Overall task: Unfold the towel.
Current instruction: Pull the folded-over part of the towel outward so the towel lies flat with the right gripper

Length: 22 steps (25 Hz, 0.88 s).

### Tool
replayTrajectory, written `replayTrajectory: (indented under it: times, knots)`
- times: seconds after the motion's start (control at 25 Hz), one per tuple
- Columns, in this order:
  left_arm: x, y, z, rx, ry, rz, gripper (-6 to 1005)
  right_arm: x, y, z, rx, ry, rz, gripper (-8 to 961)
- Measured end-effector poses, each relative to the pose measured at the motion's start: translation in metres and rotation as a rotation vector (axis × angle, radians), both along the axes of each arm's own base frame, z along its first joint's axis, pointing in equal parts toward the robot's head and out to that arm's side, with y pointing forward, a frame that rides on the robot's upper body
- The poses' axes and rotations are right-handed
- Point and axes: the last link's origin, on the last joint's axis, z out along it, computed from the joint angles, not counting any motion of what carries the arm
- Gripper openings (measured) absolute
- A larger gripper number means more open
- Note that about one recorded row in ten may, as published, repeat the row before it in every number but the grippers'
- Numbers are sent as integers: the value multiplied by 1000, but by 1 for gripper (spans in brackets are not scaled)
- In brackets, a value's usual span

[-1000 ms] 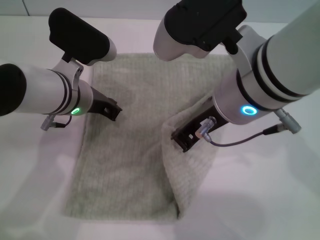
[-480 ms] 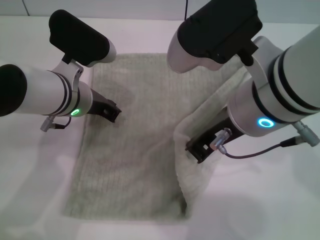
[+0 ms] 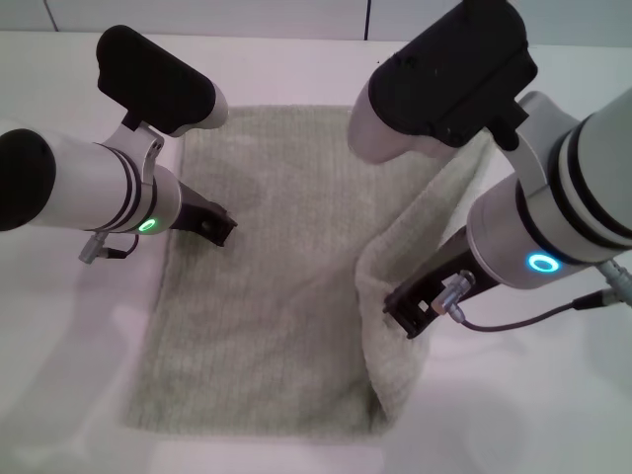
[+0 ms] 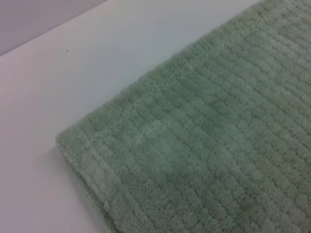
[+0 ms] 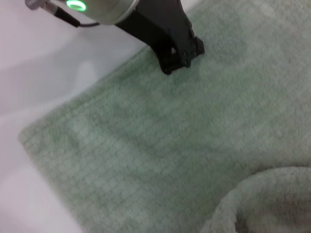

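Two arms over the white table: left hand is down on the left side of the pale sage-green plush ribbed towel, pinning it or just resting, can't tell which; its fingers are together. Right hand is at the raised right flap of the towel, toward the table's right edge, and looks clamped on the cloth, though the fold hides the fingers, so can't confirm. Towel lies mid-table, most of it flat and spread. Progress, my read: well along. Main panel is open; remaining work is the right flap, which stands up in a curled ridge from the far right corner to the near right corner and needs laying out flat to the right. No brands, labels or readable writing on anything in view.
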Motion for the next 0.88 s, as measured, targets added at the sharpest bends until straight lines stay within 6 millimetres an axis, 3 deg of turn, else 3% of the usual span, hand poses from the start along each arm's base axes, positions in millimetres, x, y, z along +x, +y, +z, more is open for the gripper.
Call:
replayTrajectory:
  times: [0.88]
  knots:
    - [8,5,3,4,-1,-17,-2,11,-13,-2,14,-80,-79,0]
